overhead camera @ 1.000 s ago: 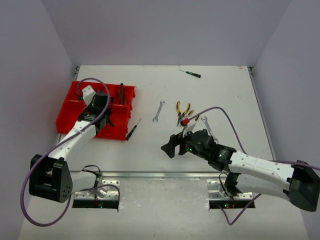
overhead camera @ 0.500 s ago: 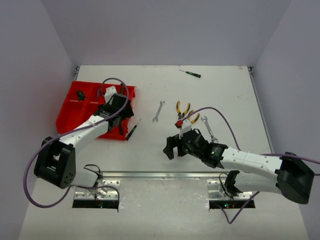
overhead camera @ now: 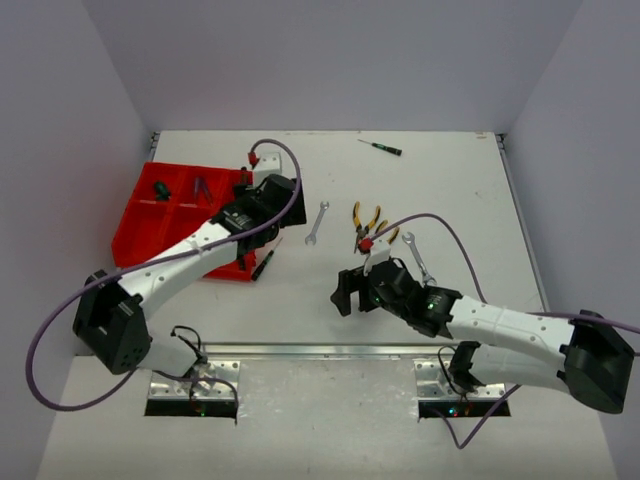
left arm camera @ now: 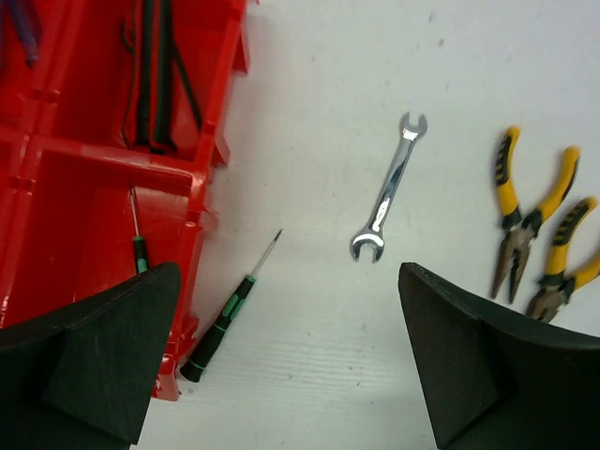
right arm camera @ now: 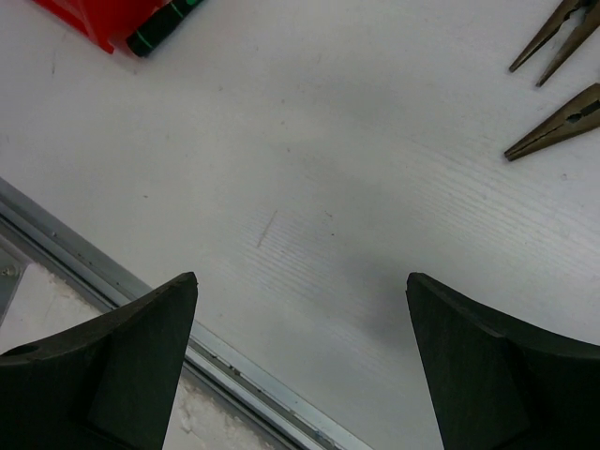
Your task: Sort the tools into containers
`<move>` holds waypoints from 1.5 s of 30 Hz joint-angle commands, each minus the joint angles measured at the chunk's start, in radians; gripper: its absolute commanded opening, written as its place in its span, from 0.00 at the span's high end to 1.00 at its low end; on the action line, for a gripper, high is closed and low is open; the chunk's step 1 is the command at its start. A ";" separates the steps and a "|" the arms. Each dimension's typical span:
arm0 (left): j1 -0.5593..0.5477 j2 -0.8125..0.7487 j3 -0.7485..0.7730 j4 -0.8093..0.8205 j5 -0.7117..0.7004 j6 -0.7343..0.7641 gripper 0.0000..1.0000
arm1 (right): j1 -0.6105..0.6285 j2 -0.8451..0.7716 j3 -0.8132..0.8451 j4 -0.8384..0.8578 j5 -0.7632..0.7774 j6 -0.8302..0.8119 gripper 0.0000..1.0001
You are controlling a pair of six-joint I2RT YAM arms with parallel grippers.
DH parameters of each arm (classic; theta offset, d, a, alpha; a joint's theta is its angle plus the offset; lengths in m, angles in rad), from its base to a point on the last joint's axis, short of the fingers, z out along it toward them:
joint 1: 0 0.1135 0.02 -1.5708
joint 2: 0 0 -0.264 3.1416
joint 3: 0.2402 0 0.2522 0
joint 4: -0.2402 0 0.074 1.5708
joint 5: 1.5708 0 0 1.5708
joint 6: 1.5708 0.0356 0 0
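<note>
The red tray sits at the left, and its right-hand compartments show in the left wrist view. Black-handled tools and a green-handled screwdriver lie in it. My left gripper hovers open and empty over the tray's right edge. On the table lie a black-green screwdriver, a silver wrench, two yellow-handled pliers, a second wrench and a far screwdriver. My right gripper is open above bare table.
A metal rail runs along the table's near edge, just below the right gripper. White walls close in the table on the left, far and right sides. A dark green-handled tool and a blue one lie in the tray's far compartments.
My left gripper opened over the tray, leaving a dark tool in a far compartment, and swung right to the tray's right edge. The right gripper shifted only slightly.
</note>
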 commanded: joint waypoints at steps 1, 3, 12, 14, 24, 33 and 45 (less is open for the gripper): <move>-0.029 0.123 0.028 -0.059 0.045 0.080 0.08 | -0.005 -0.190 -0.055 0.000 0.119 0.051 0.09; -0.030 0.174 0.039 -0.062 0.069 0.107 0.18 | -0.006 -0.244 -0.087 -0.001 0.133 0.056 0.08; -0.014 0.398 0.121 -0.151 0.043 0.140 0.27 | -0.009 -0.396 -0.116 -0.084 0.164 0.030 0.08; -0.013 0.427 0.128 -0.153 0.079 0.152 0.28 | -0.009 -0.396 -0.117 -0.084 0.159 0.028 0.07; 0.045 0.462 0.077 -0.129 0.204 0.146 0.25 | -0.009 -0.399 -0.121 -0.084 0.162 0.014 0.07; 0.081 0.457 0.035 -0.109 0.327 0.124 0.26 | -0.009 -0.386 -0.113 -0.084 0.163 0.014 0.07; 0.086 0.494 -0.014 -0.083 0.406 0.104 0.63 | -0.009 -0.389 -0.117 -0.084 0.164 0.022 0.07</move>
